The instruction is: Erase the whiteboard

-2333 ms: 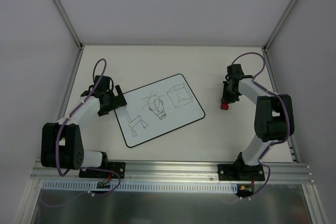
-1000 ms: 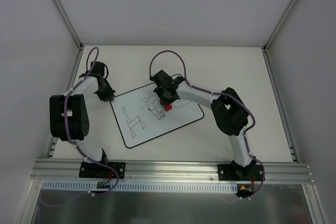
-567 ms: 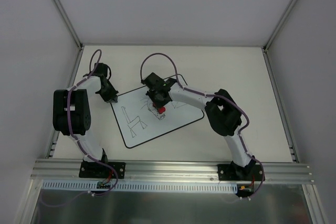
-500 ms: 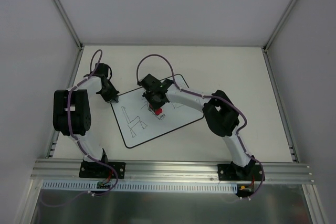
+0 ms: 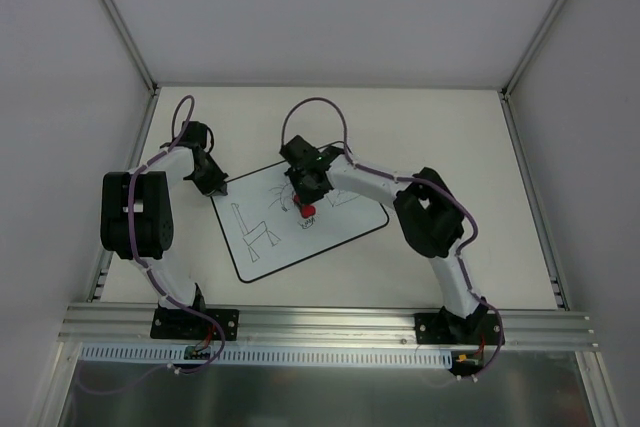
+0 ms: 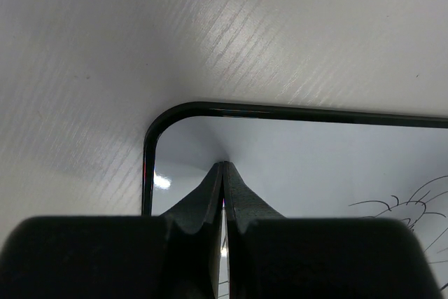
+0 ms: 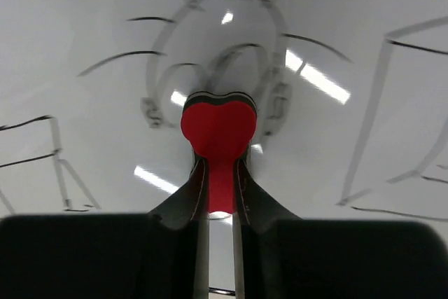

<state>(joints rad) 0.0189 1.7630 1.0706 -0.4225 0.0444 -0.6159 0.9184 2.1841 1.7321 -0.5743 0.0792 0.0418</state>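
Whiteboard [image 5: 312, 245]: one, lying flat and skewed on the table [image 5: 450, 137], with both my pairs of fingers over it; two arms, two grippers, one eraser, three sketches.

My left gripper [image 5: 214, 185] is clenched on nothing; its two fingers [image 6: 241, 197] are pressed tight together with no gap between them; their tips come down on the board just inside one rounded corner; the thin black border curves round just ahead of the tips and runs down their left side; bare table lies beyond it; a few thin black strokes show well off to the right of these fingers.

My right gripper [image 5: 305, 199] grasps the red eraser [image 5: 308, 211]; its two fingers [image 7: 252, 204] pinch the narrow stem from either side; the wide, heart-shaped end sticks out past the tips and appears to rest on the middle of the board.

Of the three sketches, the face [image 5: 298, 203] lies right at the eraser, its rings and hair strokes spreading ahead of my right fingertips and to both sides; its lines look grey and soft in the right wrist view; the box [image 5: 341, 193] lies to the right of those fingers, its lines dark; the chair [image 5: 252, 230] lies to their left, between my two grippers and nearer the left one.

My two grippers are well apart, one at the board's corner, one at its middle.
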